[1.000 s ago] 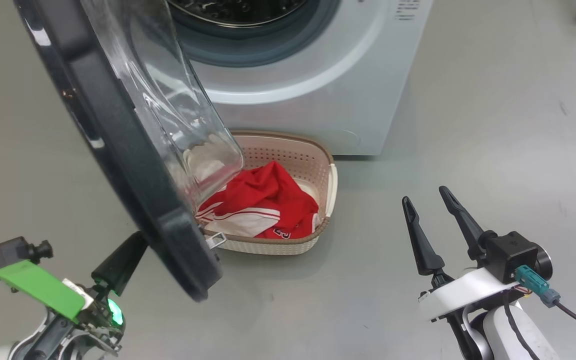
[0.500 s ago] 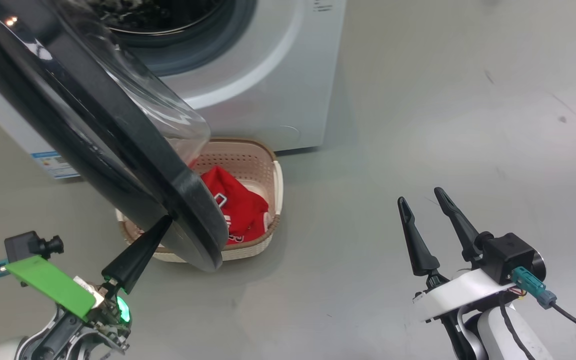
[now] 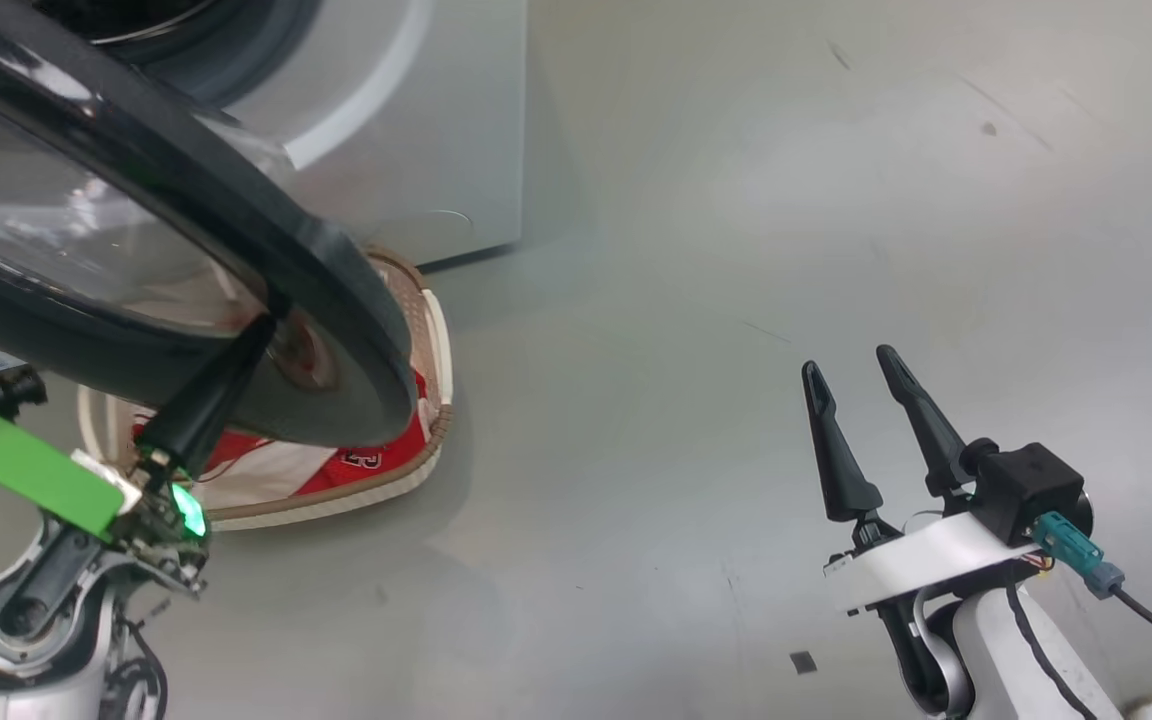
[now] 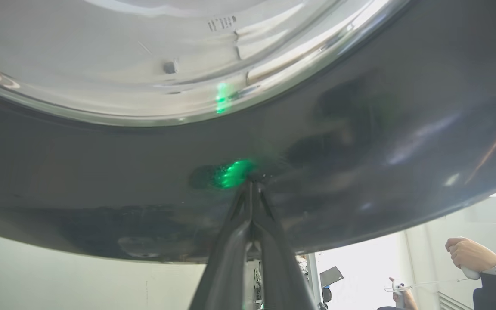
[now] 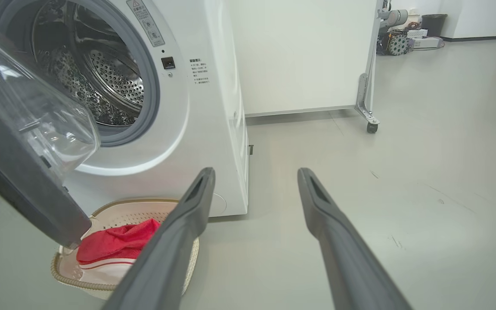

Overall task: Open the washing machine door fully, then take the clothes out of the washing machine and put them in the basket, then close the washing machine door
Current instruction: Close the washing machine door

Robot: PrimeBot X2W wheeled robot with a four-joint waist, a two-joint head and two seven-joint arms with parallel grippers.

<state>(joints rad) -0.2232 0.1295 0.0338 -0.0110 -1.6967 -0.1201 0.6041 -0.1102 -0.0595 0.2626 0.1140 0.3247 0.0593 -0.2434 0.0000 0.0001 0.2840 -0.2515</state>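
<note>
Has swung the washing machine door (image 3: 326,280) closer to the washing machine (image 3: 416,130) than a second ago, yet ajar, bowl facing the drum, free edge toward the robot. Hangs over the basket (image 3: 433,350) holding the clothes (image 3: 356,462). Meets the door's black rim dead ahead with the left hand (image 3: 254,340), fingers pinched together, gripping nothing; holds the right hand (image 3: 848,362) spread, empty, well apart.

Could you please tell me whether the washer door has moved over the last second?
Yes. The door has swung towards the washer, now covering most of the basket, with the left tool against it.
</note>
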